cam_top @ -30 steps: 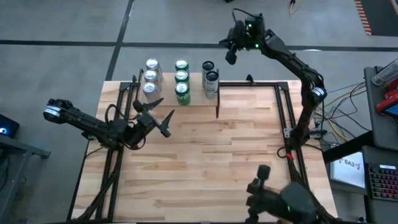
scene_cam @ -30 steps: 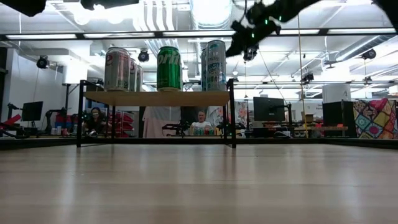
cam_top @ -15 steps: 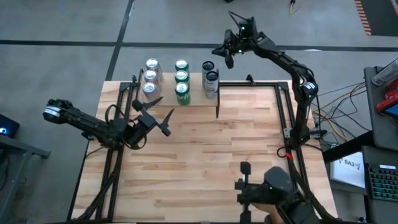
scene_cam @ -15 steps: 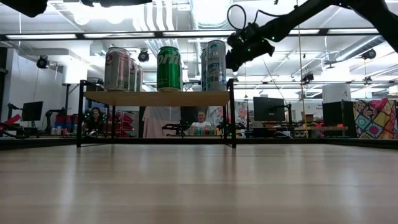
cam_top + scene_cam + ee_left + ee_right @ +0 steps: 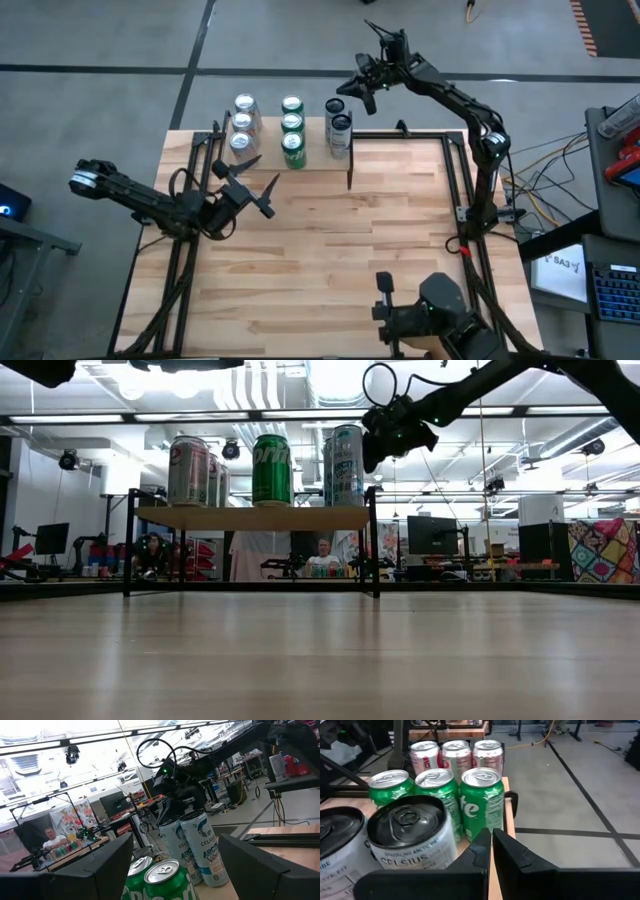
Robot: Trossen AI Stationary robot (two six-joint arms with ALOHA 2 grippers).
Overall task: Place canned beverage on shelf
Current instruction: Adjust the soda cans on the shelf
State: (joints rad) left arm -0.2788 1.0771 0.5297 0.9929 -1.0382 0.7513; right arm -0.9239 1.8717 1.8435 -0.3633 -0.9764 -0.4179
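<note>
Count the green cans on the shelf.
3. The green cans stand in one row down the middle of the shelf: far end, middle, and nearest the table. None looks hidden.

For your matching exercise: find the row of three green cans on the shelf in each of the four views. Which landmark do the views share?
High view: green cans, middle column on the shelf.
Low view: one green can visible, centre of the shelf.
Left wrist view: two green tops, bottom centre.
Right wrist view: middle row.
Shared landmark: the white cans beside them.
</note>
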